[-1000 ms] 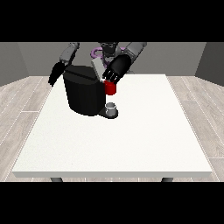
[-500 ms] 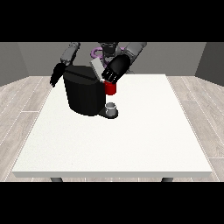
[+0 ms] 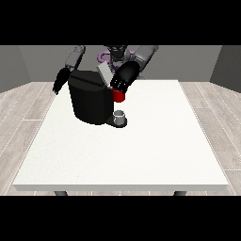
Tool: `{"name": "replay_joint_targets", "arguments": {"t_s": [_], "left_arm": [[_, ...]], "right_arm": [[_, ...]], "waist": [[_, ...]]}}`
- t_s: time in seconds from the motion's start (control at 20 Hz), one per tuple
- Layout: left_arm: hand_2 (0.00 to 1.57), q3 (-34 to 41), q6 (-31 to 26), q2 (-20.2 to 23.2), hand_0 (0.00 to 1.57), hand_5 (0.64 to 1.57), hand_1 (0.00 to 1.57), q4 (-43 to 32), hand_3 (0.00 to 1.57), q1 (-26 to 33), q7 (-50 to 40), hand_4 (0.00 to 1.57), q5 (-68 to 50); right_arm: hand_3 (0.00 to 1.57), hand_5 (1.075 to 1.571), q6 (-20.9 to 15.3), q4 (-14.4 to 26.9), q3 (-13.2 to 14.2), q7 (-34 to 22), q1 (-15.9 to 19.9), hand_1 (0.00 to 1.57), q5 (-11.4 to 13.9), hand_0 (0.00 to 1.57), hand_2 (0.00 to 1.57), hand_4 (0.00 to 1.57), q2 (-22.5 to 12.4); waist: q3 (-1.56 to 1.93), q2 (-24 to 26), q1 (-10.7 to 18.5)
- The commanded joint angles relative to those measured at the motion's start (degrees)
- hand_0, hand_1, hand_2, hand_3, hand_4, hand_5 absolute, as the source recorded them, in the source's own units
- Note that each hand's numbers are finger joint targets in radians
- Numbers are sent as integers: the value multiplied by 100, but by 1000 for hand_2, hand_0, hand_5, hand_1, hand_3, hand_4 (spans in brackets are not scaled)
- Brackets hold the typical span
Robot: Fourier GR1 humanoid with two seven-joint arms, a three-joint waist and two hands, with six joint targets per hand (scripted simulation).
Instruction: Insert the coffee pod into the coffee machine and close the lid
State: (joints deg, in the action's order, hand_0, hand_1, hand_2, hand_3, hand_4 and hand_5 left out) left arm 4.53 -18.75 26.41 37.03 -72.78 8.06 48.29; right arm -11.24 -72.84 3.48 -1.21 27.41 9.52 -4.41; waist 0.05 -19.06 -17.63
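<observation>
Here the black coffee machine (image 3: 89,101) stands on the white table (image 3: 141,155), toward the table's ten o'clock area from its middle. Its grey lid (image 3: 104,73) is raised, tilted up at the machine's top, at about one o'clock from the body. The hand at the view's right (image 3: 123,79) hangs just beside the lid, at the machine's two o'clock, with its fingers pointing down toward a red thing at the machine (image 3: 118,96); the fingertips look to touch or nearly touch it, but whether they curl round anything cannot be told. At the machine's base, at about four o'clock from the body, sits a small grey thing (image 3: 120,115) on the drip stand; whether it is the coffee pod cannot be told, and the pod does not plainly show elsewhere. The hand at the view's left (image 3: 60,81) hangs at the machine's ten o'clock, near its side, fingers pointing down and fairly straight, holding nothing.
</observation>
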Motion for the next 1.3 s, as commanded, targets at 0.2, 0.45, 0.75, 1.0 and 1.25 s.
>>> {"name": "replay_joint_targets", "arguments": {"t_s": [0.2, 0.45, 0.75, 1.0, 1.25], "left_arm": [[1136, 11, 179, -12, 1117, 1571, 1117, -73, 985, 60, 254, 0, 65], [1179, 240, 265, 51, 1206, 1571, 1206, -62, 956, -326, 270, 0, -68], [1202, 144, 581, 7, 1224, 1571, 1224, -19, 978, -55, 604, 0, 55], [1115, 131, 755, 387, 1144, 1571, 1144, -36, 841, 81, 937, 0, 212], [912, 76, 773, 300, 815, 1571, 815, -81, 662, -195, 787, 0, 335]], "right_arm": [[0, 1571, -92, 28, 55, 54, 54, 0, 3, 0, 0, 42, 17], [0, 1571, -44, 10, -8, -146, 280, 0, 67, 0, 0, 144, -30], [0, 1571, -172, 48, -49, 54, 141, 0, 189, 0, 0, 218, 0], [0, 1571, 219, -129, 113, 102, 17, 0, -80, 0, 0, 161, -281], [0, 1571, -166, -73, -165, 42, 144, 0, 261, 0, 0, 207, 47]], "waist": [[-4, -146, 72], [-4, -250, -77], [-5, -336, -4], [-5, -368, -199], [-4, -435, -169]]}}
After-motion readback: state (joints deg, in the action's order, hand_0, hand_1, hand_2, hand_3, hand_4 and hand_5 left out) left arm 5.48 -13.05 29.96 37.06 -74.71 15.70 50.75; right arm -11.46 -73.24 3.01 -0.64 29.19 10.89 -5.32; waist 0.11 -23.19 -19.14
